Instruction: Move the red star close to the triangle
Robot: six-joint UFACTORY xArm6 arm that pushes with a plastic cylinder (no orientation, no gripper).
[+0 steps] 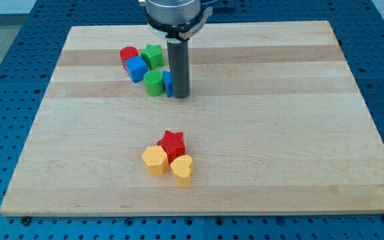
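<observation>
Near the table's top edge, my rod stands upright, my tip [181,95] touching a blue block [168,83]; it grips nothing, and the red star [172,143] lies well apart.

On the wooden board [259,133], a red block [128,55], a blue cube [137,69], a green star [153,55] and a green cylinder [154,83] are clustered near the view's top, while two yellow blocks [155,160] [182,170] (touching each other) are seen lower down.
</observation>
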